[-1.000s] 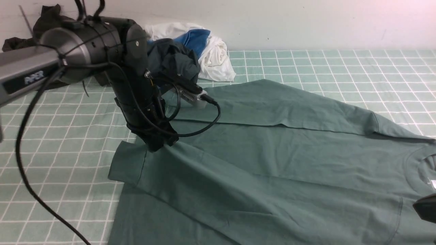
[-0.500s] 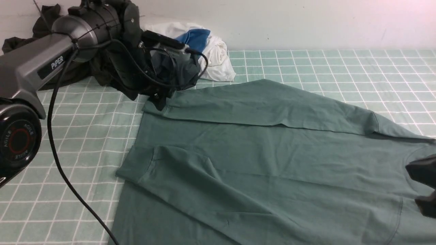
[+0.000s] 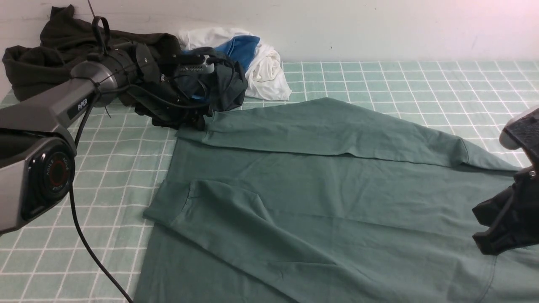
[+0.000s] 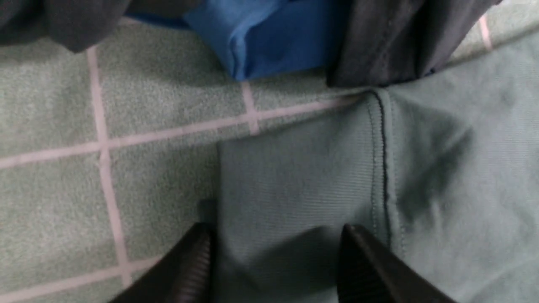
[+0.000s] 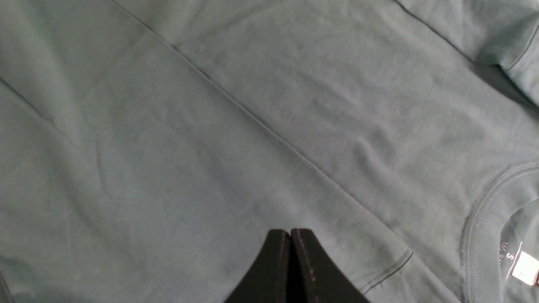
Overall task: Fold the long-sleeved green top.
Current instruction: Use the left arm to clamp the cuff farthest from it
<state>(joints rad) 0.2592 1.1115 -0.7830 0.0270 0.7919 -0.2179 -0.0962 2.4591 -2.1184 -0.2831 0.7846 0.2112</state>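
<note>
The green long-sleeved top (image 3: 328, 189) lies flat on the checked cloth, with both sleeves laid across its body. My left gripper (image 3: 198, 123) is down at the far sleeve's cuff (image 4: 294, 176). Its jaws stand open, one finger on each side of the cuff's corner (image 4: 273, 240). My right gripper (image 3: 488, 240) hangs at the right edge above the chest. It is shut with nothing in it (image 5: 290, 232), close to the crew neck (image 5: 484, 219) and its white size label (image 5: 524, 265).
A dark olive-black garment (image 3: 38, 63) is heaped at the back left. Beside it lie a dark slate garment with blue (image 3: 223, 84) and a white cloth (image 3: 265, 67), touching the far cuff. The wall runs along the back. The checked green cloth (image 3: 421, 84) covers the table.
My left gripper let go of the near sleeve, which now lies flat, and moved back to the far cuff. My right gripper moved further into view at the right edge.
</note>
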